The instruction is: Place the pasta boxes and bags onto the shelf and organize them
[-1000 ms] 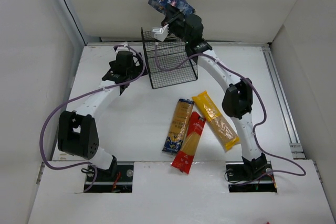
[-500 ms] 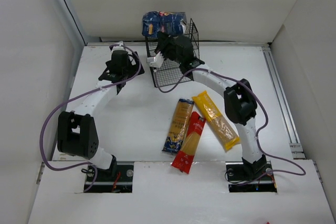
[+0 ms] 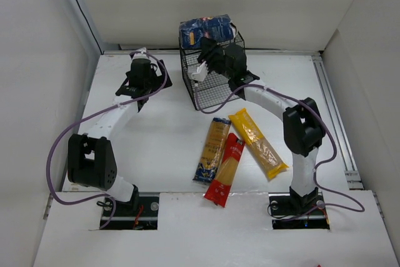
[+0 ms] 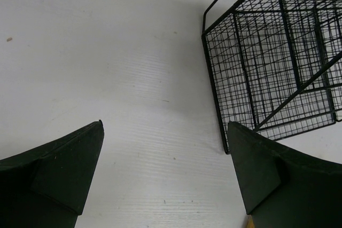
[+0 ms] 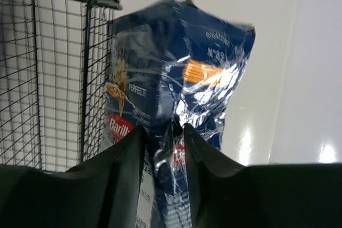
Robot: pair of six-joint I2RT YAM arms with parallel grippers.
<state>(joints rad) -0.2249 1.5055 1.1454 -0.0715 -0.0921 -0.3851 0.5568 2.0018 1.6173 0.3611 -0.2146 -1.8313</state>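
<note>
My right gripper [image 3: 210, 47] is opening on the dark blue pasta pack [image 3: 205, 29], which has a red logo and a shiny, crinkled surface. It is letting go of the pack at the top back edge of the black wire shelf [image 3: 215, 82]. In the right wrist view the fingers [image 5: 125, 153] are opening at the pack [image 5: 176, 68], with the shelf [image 5: 48, 78] beside it on the left. My left gripper [image 3: 140, 82] is open and empty over bare table left of the shelf. It shows in the left wrist view [image 4: 165, 132] with the shelf [image 4: 278, 62] at the upper right.
Three spaghetti packets lie in front of the shelf: orange-tan with a blue end [image 3: 212, 149], red [image 3: 226, 168] and yellow [image 3: 257, 142]. White walls stand close behind and beside the table. The right arm arches over the table's right half.
The right gripper has swung the blue pack down from high and tilted to level at the shelf's top. The shelf has shifted a little to the right. The left gripper has barely moved.
</note>
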